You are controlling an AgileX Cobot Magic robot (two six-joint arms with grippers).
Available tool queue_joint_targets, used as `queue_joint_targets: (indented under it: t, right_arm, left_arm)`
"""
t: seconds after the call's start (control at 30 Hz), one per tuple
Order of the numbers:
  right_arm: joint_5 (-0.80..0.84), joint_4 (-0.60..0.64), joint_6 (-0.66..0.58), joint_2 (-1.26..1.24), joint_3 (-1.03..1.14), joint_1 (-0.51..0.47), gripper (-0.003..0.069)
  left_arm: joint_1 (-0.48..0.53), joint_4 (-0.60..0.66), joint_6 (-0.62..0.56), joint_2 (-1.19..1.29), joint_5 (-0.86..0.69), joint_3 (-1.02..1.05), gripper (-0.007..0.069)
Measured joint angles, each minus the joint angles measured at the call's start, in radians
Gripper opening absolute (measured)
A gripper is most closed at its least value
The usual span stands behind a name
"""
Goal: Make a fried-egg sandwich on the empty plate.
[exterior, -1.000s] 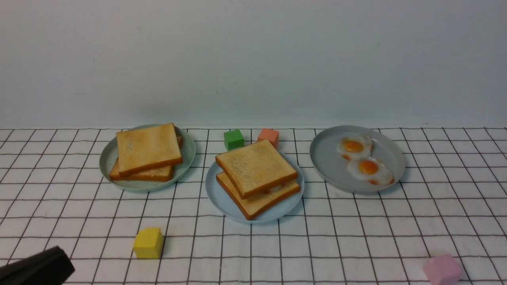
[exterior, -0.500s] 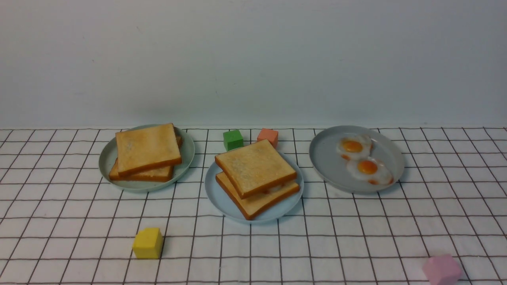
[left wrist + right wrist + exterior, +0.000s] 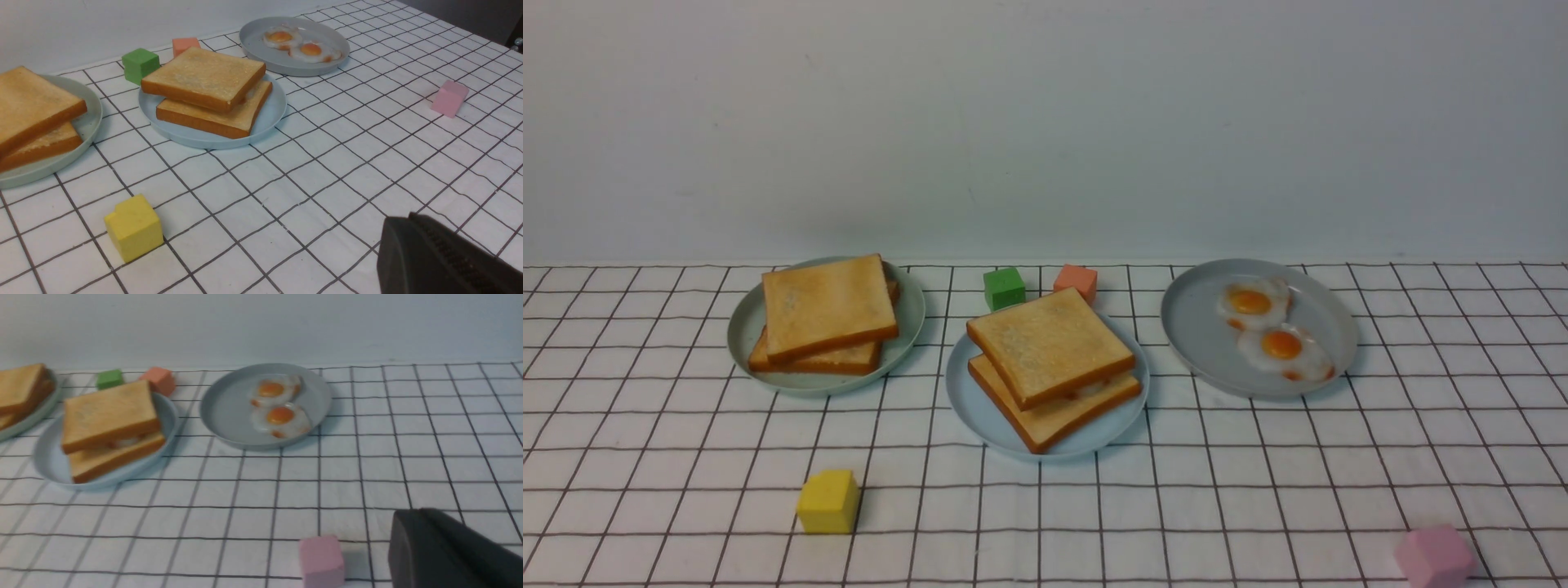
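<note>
Toast, egg and toast sit stacked as the fried-egg sandwich (image 3: pixel 1052 367) on the empty plate (image 3: pixel 968 400), the light blue one in the middle of the checked cloth (image 3: pixel 1258 474). A sliver of white shows between the two slices on the right side, so the egg appears to be tucked inside, and the top slice lies turned a little off the bottom one. Judging by that, the build looks finished.

To the left, the grey-green plate (image 3: pixel 743 327) carries a plain toast stack (image 3: pixel 827 314); to the right, the grey plate (image 3: pixel 1201 343) holds two fried eggs (image 3: pixel 1270 327). These seem to be the supply plates, set either side so each arm can reach its own ingredient. A green cube (image 3: pixel 1004 287) and an orange cube (image 3: pixel 1076 282) lie just beyond the sandwich plate, a yellow cube (image 3: pixel 828 501) near-left, a pink cube (image 3: pixel 1434 556) near-right.

Neither arm shows in the front view. Each wrist view catches only one dark finger: the left gripper (image 3: pixel 441 257) and the right gripper (image 3: pixel 449 551) both are held up above the cloth, well apart from the plates. Nothing is seen in either, though I cannot tell how wide the fingers stand.
</note>
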State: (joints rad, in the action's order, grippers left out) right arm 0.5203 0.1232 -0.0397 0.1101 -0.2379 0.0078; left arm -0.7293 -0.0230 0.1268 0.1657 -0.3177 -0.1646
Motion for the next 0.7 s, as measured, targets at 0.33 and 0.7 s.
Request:
queue_joint_targets:
  t: [0.33,0.7]
  right_arm:
    - [-0.109,-0.309,0.446,-0.121,0.251,-0.014,0.0026]
    - [-0.109,-0.313,0.472,-0.121,0.251,0.002,0.0031]
  left_arm:
    - [0.0,0.0,0.0,0.004,-0.015,0.0,-0.0009]
    - [0.0,-0.001,0.0,0.006,-0.03,0.0,0.0001]
